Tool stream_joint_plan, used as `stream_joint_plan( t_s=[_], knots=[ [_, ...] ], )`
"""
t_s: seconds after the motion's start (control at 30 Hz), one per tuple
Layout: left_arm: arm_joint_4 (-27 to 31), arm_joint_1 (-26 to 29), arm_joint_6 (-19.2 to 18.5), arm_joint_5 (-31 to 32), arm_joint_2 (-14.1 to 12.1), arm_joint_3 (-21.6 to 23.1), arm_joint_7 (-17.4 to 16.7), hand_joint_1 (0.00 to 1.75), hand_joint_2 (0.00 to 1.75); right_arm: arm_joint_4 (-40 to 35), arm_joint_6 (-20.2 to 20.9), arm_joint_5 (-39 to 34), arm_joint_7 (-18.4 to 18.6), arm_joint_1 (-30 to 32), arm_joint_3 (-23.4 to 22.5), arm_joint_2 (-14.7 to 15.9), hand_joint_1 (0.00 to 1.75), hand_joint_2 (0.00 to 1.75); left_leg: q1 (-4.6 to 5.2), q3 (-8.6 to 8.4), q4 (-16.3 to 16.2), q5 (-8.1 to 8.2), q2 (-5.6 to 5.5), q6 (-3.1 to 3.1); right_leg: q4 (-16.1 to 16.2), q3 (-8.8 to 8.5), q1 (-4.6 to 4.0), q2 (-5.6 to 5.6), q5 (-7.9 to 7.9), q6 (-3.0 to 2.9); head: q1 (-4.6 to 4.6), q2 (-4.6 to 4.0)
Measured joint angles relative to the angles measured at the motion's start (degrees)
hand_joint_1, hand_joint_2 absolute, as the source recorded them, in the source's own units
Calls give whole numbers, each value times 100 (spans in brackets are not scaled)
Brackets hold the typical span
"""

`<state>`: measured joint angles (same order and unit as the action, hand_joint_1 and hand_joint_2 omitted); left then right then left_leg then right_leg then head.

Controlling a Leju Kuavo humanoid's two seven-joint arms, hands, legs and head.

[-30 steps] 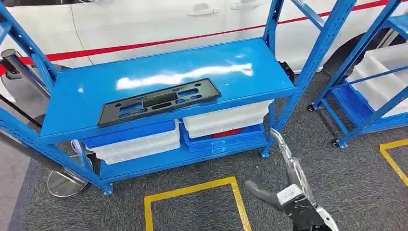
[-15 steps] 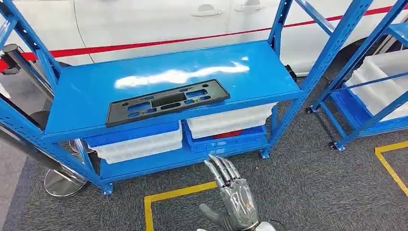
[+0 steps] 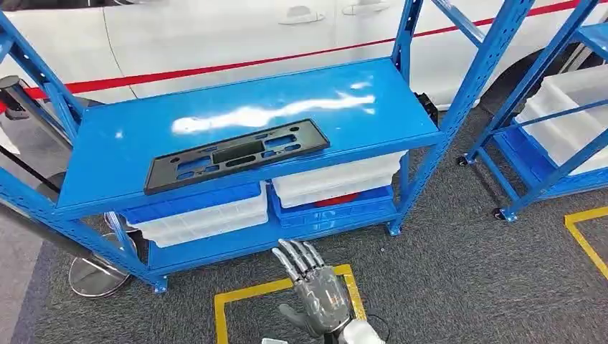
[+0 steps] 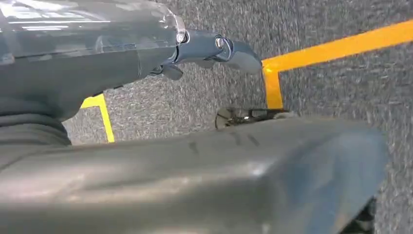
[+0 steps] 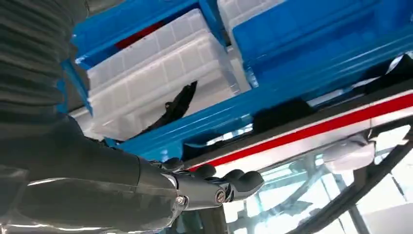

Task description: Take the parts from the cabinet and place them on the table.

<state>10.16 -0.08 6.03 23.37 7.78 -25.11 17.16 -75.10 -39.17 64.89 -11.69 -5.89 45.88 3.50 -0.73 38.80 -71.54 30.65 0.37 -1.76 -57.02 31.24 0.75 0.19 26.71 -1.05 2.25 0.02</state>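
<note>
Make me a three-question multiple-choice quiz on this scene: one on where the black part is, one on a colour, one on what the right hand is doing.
1. Where does the black plastic panel lie?
A. on the carpet
B. on the rack's upper shelf
C. inside a white bin

2. What colour is the floor tape?
A. yellow
B. green
C. white

3. What state is the right hand in?
A. gripping the panel
B. holding a bin
C. empty, fingers spread

Answers:
1 B, the panel rests flat on the blue shelf top.
2 A, the taped outline on the grey carpet is yellow.
3 C, the hand is raised in front of the rack, touching nothing.
</note>
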Motion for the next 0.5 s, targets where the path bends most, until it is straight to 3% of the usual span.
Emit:
stream_joint_plan(
  t_s=[0.07,0.13,0.23,0.3,0.4,0.43,0.47,0.5],
  knots=[
    [0,-2,9,2,0,0,-7,0,0,114,-11,-46,-68,-172,-2,-81,0,175,-3,-483,1058,-569,1,35,-5,-65,2,12,42,35,0,0],
    [-9,-8,26,2,2,0,-40,0,0,224,-31,-26,-79,-335,-2,-140,0,175,32,-618,1412,-523,-7,110,-43,-31,-40,18,73,101,0,0],
    [-9,-18,99,0,13,0,-75,0,0,265,-44,-2,-39,-504,-22,-204,0,175,38,-580,1374,-514,-19,213,-12,-33,-46,11,66,193,-4,0],
    [-9,-11,136,-4,22,-4,-85,0,0,265,-42,-2,24,-631,-37,-243,0,175,6,-658,1441,-525,-11,295,-205,7,-20,-3,194,252,-4,0],
    [-11,-20,133,-4,33,-4,-96,0,0,267,-33,28,109,-708,-39,-256,0,175,32,-680,1440,-489,-11,373,-1584,768,-14,-4,786,280,-2,0],
    [-11,-20,133,-4,35,-4,-103,0,0,267,-26,68,148,-707,-39,-256,0,175,41,-690,1436,-474,-17,384,-1888,973,-14,-4,828,279,-2,0],
    [-11,-19,133,-4,35,-4,-103,0,0,263,-2,116,192,-707,-39,-256,0,175,48,-715,1436,-457,-22,384,-1907,1039,-14,-5,716,271,-2,0],
    [-11,-19,133,-4,37,-4,-105,0,0,235,50,183,255,-707,-44,-265,0,175,60,-751,1436,-432,-30,383,-1673,974,-16,-5,489,251,-2,0]
  ],
)
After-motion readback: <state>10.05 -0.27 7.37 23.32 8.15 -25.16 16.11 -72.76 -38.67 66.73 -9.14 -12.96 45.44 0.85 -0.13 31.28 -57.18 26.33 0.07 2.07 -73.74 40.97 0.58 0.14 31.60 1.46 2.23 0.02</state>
